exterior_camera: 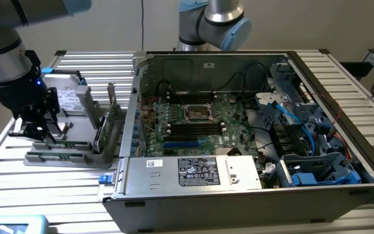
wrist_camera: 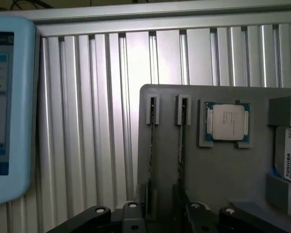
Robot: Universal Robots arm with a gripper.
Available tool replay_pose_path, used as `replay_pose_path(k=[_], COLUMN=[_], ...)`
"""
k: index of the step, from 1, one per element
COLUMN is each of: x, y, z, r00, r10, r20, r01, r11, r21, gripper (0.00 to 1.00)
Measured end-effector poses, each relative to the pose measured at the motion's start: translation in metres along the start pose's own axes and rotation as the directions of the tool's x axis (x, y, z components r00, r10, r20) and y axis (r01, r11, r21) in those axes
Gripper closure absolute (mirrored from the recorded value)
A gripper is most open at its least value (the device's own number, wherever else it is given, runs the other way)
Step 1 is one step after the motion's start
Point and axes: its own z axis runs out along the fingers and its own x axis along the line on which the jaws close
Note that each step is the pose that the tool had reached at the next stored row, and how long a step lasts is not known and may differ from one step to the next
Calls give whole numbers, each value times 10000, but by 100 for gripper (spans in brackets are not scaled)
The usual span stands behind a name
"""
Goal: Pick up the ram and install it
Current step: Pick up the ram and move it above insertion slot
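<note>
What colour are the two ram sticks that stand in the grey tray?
Green. The ram sticks show best in the exterior view.

There's a slatted aluminium table (exterior_camera: 37, 192) with an open computer case (exterior_camera: 239, 212) on it. The motherboard (exterior_camera: 223, 109) faces up, its empty processor socket (exterior_camera: 198, 113) near the middle. A silver power supply (exterior_camera: 194, 171) with a black label and a small white one sits along the near edge, and blue cables (exterior_camera: 289, 114) run through the bays at the exterior view's right. Just beside the case, at the exterior view's left, a grey holder tray (wrist_camera: 218, 174) keeps a hard drive (exterior_camera: 70, 100), an upright green expansion card (exterior_camera: 111, 124) and a processor chip (wrist_camera: 227, 122) in its own recess. A light-blue screen device (wrist_camera: 9, 107) lies on the slats nearby
</note>
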Motion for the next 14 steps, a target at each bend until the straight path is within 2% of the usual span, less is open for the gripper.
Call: replay_pose_path(k=[14], x=[49], y=[-9], z=[255], r00=[10000], r10=[-4], r20=[3], r01=[4], r11=[10000], r21=[-1], gripper=[64])
